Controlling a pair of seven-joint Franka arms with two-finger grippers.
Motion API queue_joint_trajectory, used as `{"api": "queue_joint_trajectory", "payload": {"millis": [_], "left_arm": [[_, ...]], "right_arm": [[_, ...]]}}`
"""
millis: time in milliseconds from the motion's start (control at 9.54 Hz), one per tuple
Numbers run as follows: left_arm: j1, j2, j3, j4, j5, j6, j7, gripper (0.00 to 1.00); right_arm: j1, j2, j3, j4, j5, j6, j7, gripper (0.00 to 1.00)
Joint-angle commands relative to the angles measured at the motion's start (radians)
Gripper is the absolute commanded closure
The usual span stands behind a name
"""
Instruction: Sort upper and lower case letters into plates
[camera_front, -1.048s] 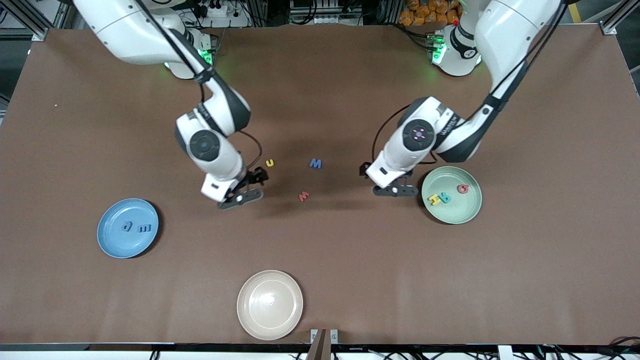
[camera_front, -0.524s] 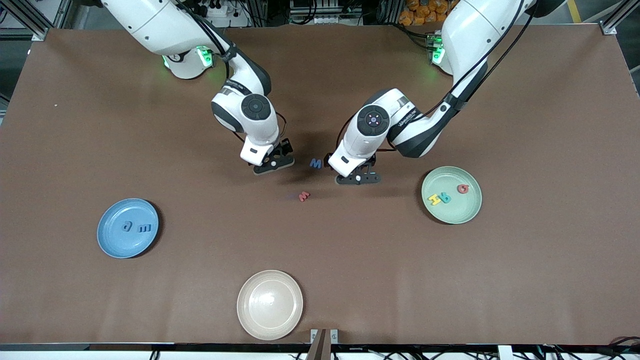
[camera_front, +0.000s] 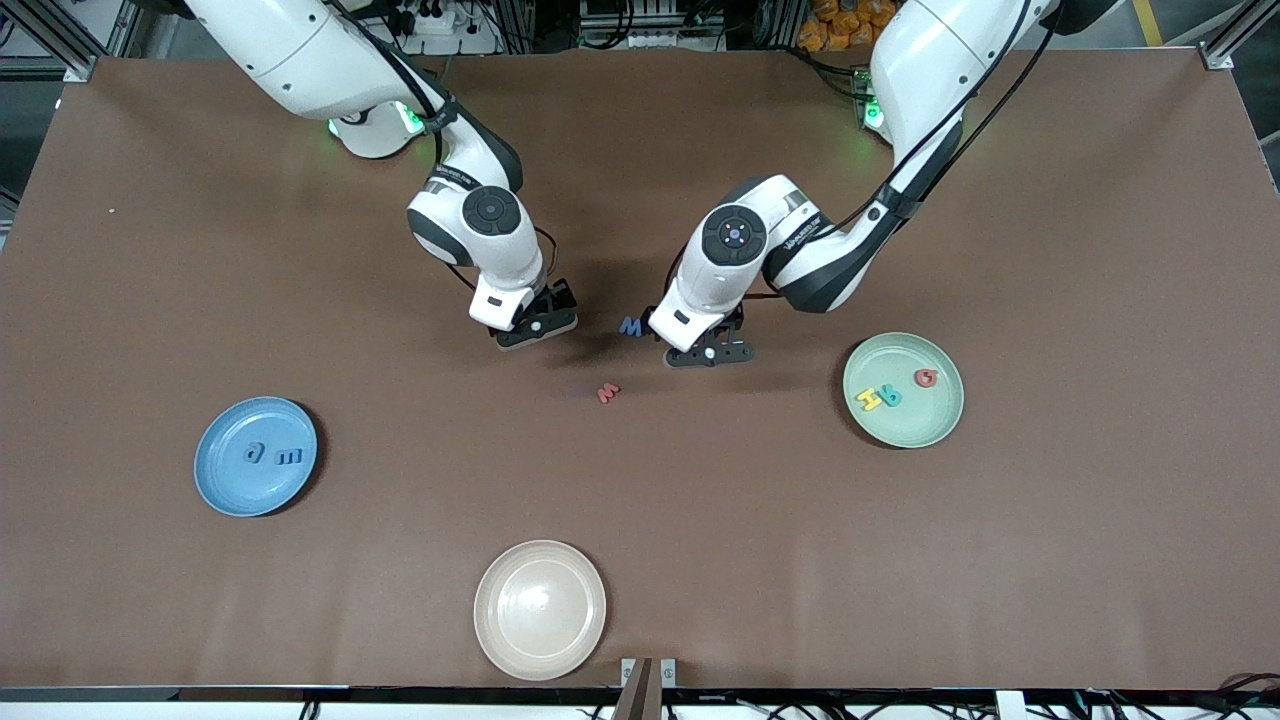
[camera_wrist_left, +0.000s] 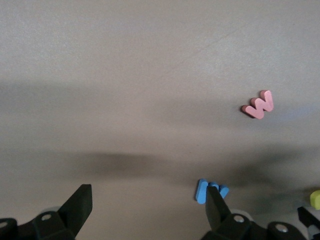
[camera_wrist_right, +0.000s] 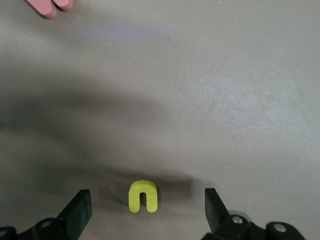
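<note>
Both arms have swung in over the loose letters: your right gripper (camera_wrist_right: 145, 212) is hanging spread over the yellow letter (camera_wrist_right: 143, 196), your left gripper (camera_wrist_left: 150, 210) spread beside the blue letter (camera_front: 630, 325), both empty, plates well apart.

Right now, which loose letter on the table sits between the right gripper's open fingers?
The yellow u: it lies between the right gripper fingers. The blue M sits by the left gripper; the pink m lies apart.
</note>
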Motion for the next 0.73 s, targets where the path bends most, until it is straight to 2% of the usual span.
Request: {"api": "queue_joint_trajectory", "payload": {"millis": [0, 105, 314, 419, 524, 629], "left_arm": [[-0.065, 0.013, 0.029, 0.018, 0.137, 0.023, -0.184, 0.00], [-0.067, 0.020, 0.027, 0.020, 0.175, 0.029, -0.220, 0.00], [-0.111, 0.044, 0.027, 0.050, 0.176, 0.037, -0.266, 0.00], [-0.140, 0.064, 0.028, 0.070, 0.186, 0.055, -0.312, 0.00], [-0.183, 0.079, 0.056, 0.075, 0.223, 0.098, -0.359, 0.00], [-0.220, 0.092, 0.080, 0.080, 0.240, 0.130, -0.418, 0.00]], "right_arm": [[-0.016, 0.015, 0.013, -0.013, -0.024, 0.011, 0.022, 0.00], [-0.016, 0.019, 0.013, -0.013, -0.024, 0.011, 0.023, 0.00], [-0.016, 0.021, 0.013, -0.013, -0.024, 0.016, 0.042, 0.00], [-0.016, 0.021, 0.013, -0.013, -0.024, 0.022, 0.043, 0.18], [-0.016, 0.021, 0.013, -0.013, -0.025, 0.024, 0.043, 0.68], [-0.016, 0.021, 0.013, -0.013, -0.025, 0.024, 0.043, 0.93]]}}
